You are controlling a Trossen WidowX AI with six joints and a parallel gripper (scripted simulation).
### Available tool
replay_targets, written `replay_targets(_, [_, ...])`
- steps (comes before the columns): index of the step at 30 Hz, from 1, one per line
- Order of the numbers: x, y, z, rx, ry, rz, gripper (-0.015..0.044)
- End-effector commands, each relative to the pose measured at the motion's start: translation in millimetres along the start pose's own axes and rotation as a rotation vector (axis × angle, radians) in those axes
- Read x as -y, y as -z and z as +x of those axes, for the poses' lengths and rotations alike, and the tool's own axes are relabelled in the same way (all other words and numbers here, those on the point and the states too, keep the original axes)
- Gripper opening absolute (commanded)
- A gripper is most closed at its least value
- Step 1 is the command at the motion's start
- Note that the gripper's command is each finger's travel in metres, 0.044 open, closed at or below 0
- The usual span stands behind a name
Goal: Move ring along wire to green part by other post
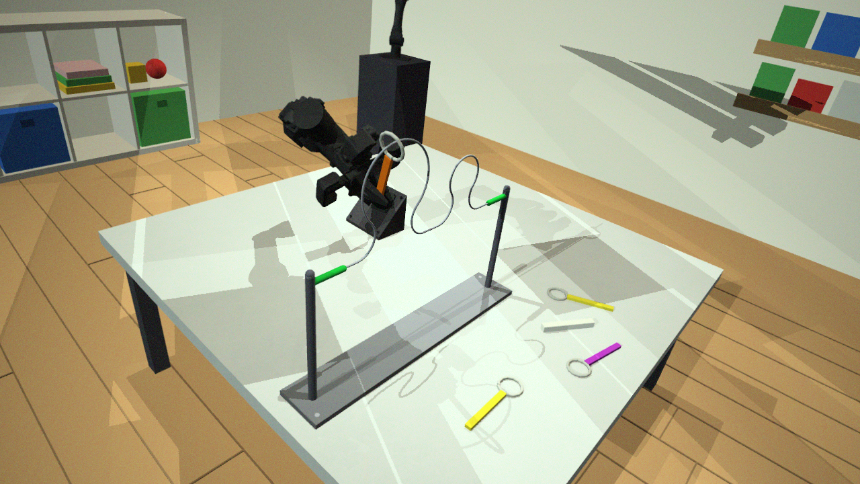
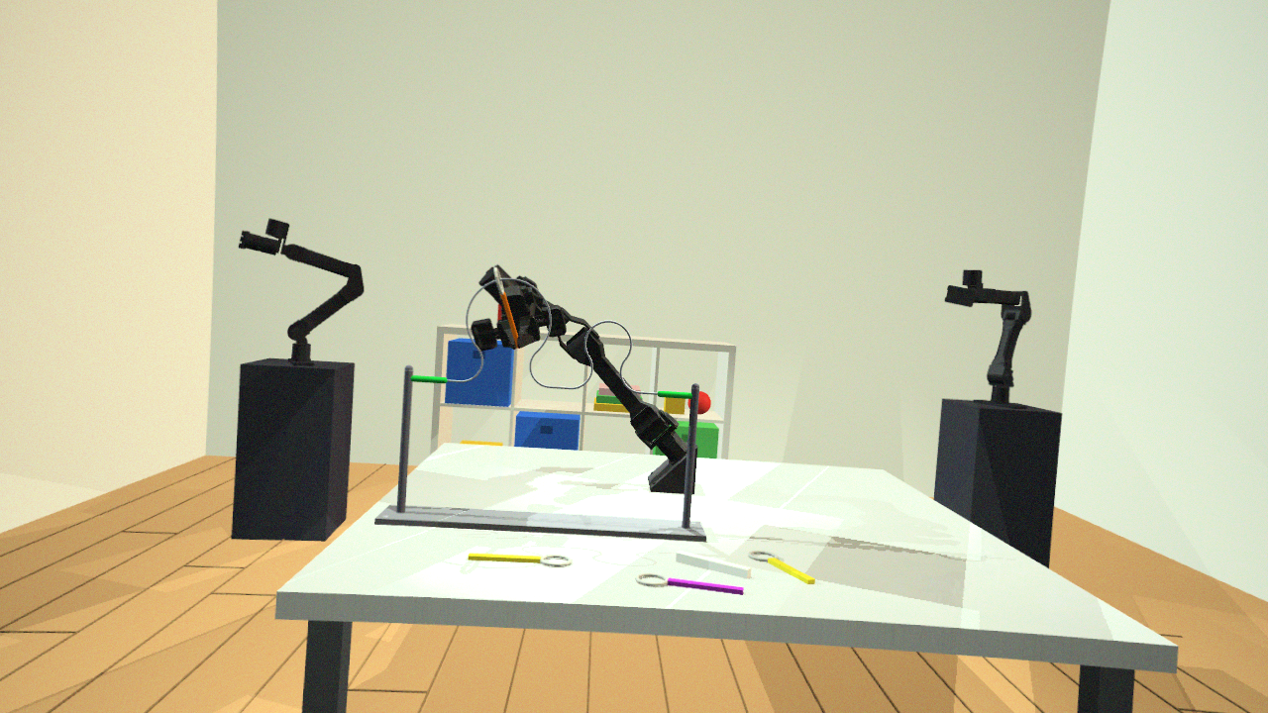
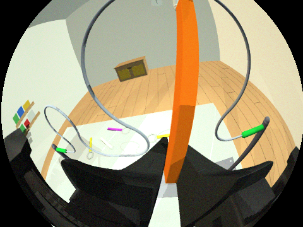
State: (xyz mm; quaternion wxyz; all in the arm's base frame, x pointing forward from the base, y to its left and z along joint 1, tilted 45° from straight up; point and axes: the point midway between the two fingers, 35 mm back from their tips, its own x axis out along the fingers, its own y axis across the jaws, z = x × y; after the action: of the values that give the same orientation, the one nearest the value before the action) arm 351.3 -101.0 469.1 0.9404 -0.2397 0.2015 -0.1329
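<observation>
My gripper (image 1: 380,191) (image 2: 513,337) (image 3: 170,141) is shut on the lower end of the orange handle (image 1: 383,173) (image 2: 508,315) (image 3: 187,75), which stands steeply with its ring up. The pale ring (image 1: 390,133) is around the grey wire (image 1: 428,171) (image 3: 84,57) near the top of the tall loop. In the exterior view the ring is nearly edge-on; whether it touches the wire I cannot tell. The wrist view cuts most of it off. One green part (image 1: 330,274) (image 2: 429,379) (image 3: 252,130) is beside the tall loop's post; the other green part (image 1: 496,199) (image 2: 676,394) (image 3: 60,150) is at the far post.
The posts (image 1: 310,337) (image 1: 498,240) stand on a grey base plate (image 1: 384,355). Beyond it lie two yellow-handled rings, a purple-handled ring (image 1: 603,353) (image 2: 705,585) and a white bar (image 1: 568,325) (image 2: 711,564). Two other arms stand on pedestals (image 2: 292,443) (image 2: 997,478) away from the table.
</observation>
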Motion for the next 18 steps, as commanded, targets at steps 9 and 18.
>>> replay_targets(9, [6.0,-1.2,-2.0,0.017,0.073,-0.140,-0.0150])
replay_targets(18, [10.1,-1.8,-1.8,0.027,0.124,-0.242,-0.0150])
